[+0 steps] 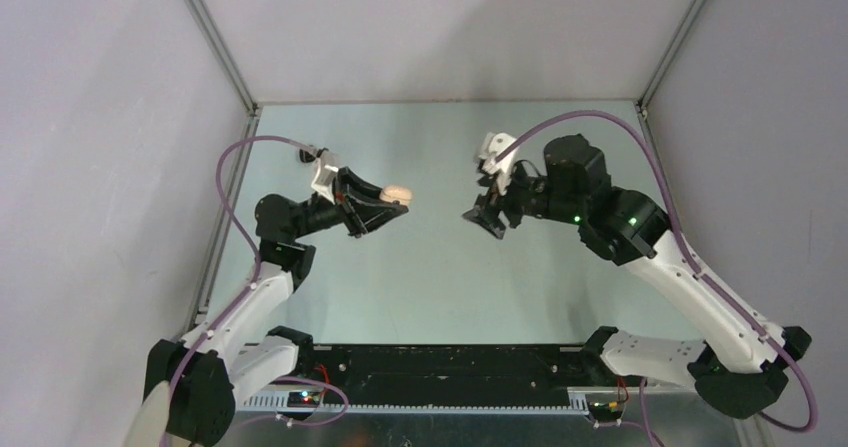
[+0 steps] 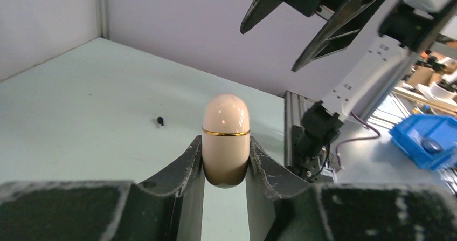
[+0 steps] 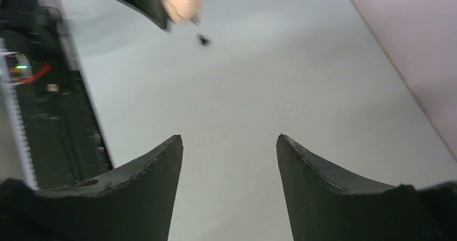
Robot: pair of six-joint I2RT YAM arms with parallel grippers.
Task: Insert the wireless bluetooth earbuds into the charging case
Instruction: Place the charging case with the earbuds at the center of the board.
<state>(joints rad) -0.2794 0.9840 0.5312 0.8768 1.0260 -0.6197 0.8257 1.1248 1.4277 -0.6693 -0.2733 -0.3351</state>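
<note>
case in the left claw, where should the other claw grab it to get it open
Probably the rounded cap above the gold band. The left claw pinches only the lower half of the case, so the cap stands free. Bring the open right claw in over the domed tip, fingers on the cap's sides.

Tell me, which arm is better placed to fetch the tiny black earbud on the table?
Probably the right: the right end effector is open and empty, while the left end effector is shut on the cream case.
</note>
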